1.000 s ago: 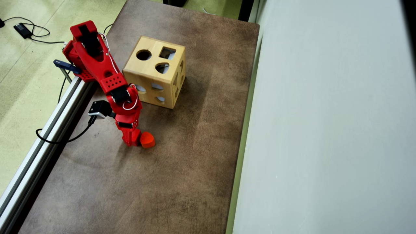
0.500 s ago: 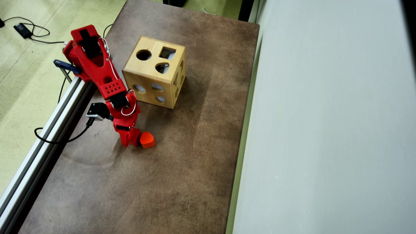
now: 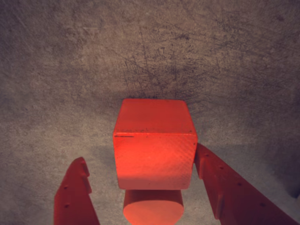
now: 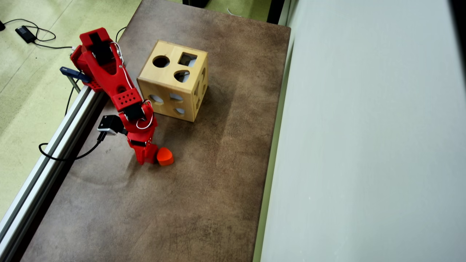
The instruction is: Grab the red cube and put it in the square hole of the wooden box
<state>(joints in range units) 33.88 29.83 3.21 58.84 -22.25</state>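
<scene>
Down low, hand (image 3: 140, 187) spread wide around the red cube (image 3: 154, 145), only the right finger (image 3: 211, 173) near it, heart-like block (image 4: 165, 156) alongside, wooden box (image 4: 174, 80) well apart on the surface (image 4: 204, 182).

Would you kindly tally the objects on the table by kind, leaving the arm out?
red cube: 1
rounded orange-red block: 1
wooden box: 1
Total: 3
</scene>
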